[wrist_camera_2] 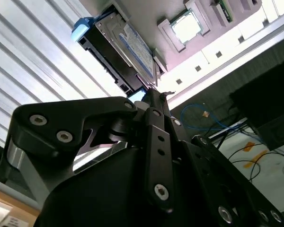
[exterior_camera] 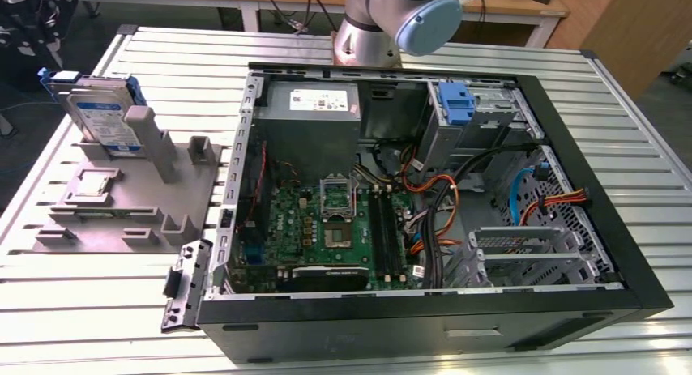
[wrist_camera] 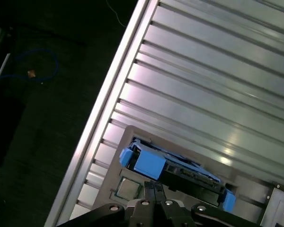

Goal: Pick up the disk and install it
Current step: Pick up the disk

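Disk (exterior_camera: 100, 120) upright in stand (exterior_camera: 121, 203), slatted table (exterior_camera: 92, 302)

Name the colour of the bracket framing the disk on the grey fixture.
Blue; the bracket around the disk shows best in the exterior view.

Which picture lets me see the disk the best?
The exterior view: the disk stands upright in its grey holder, label facing the camera. The second wrist view shows the disk at a slant; the first wrist view shows its dark edge and blue bracket.
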`<action>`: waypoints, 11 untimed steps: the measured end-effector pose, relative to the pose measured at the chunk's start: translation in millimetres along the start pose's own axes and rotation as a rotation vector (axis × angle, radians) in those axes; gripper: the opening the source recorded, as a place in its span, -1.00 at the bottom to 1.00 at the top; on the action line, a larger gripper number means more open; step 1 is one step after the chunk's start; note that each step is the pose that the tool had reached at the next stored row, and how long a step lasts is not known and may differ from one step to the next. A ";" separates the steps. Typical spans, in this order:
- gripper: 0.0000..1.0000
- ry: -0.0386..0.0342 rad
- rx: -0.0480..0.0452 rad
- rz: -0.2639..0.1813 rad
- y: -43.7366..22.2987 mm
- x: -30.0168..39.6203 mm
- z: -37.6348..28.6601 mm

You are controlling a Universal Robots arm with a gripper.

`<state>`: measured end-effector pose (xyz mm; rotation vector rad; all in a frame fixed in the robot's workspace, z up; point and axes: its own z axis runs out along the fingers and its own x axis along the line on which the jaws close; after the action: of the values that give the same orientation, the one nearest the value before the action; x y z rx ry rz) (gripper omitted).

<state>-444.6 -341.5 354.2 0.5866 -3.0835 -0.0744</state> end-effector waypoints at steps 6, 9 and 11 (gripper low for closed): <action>-0.80 0.0030 -0.0004 -0.064 0.0 0.0 0.0; -0.80 0.0043 -0.0006 -0.091 0.0 0.0 0.0; -0.80 0.0050 -0.0008 -0.108 0.0 0.0 0.0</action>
<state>-444.6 -341.5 354.1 0.7510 -3.0450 -0.0741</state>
